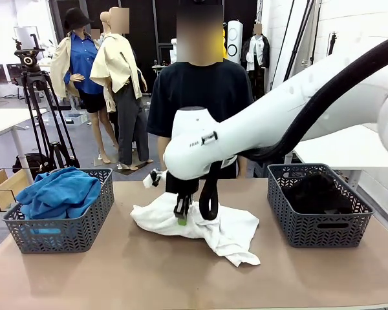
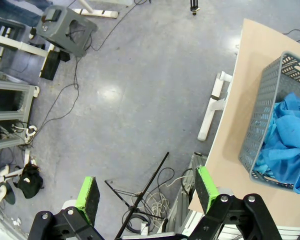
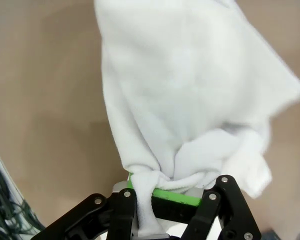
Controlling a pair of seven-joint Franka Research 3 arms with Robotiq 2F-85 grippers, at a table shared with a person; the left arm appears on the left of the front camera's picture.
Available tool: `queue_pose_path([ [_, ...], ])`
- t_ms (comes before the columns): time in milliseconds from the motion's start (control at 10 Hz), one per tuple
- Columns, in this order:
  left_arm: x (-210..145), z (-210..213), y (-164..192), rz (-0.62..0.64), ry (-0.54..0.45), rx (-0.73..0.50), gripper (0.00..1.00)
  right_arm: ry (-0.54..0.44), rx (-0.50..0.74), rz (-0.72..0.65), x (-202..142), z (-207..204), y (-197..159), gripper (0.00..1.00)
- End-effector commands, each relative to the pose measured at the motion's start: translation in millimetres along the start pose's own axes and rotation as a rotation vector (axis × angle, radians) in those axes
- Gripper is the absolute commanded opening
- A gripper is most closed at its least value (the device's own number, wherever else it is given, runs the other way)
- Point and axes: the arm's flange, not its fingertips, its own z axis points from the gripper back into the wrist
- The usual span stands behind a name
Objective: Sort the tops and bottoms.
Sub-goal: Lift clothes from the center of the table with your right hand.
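One white top (image 1: 226,232) pinched in right gripper (image 1: 181,214), jaws half buried in cloth, left gripper (image 2: 147,195) spread wide.

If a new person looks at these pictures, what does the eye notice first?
First, the right hand at the table's middle, shut on a crumpled white T-shirt. Then the two grey mesh baskets: the left basket holds bright blue tops, the right basket a black garment. A person in a black T-shirt stands behind.

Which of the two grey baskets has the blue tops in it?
The left basket, on the robot's left, holds the blue tops. The right basket holds a black garment.
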Motion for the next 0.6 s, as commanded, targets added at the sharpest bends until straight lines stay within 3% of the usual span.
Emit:
queue_pose_path([
  [0, -1, 1, 2, -0.004, 0.0, 0.013, 1.0, 0.044, -0.132, -0.052, -16, 75, -22, 0.0],
  [200, -1, 1, 2, -0.004, 0.0, 0.013, 1.0, 0.008, -0.237, -0.069, -20, 187, -42, 0.0],
  [500, -1, 1, 2, -0.004, 0.0, 0.013, 1.0, -0.077, -0.271, 0.004, -5, 336, -51, 0.0],
])
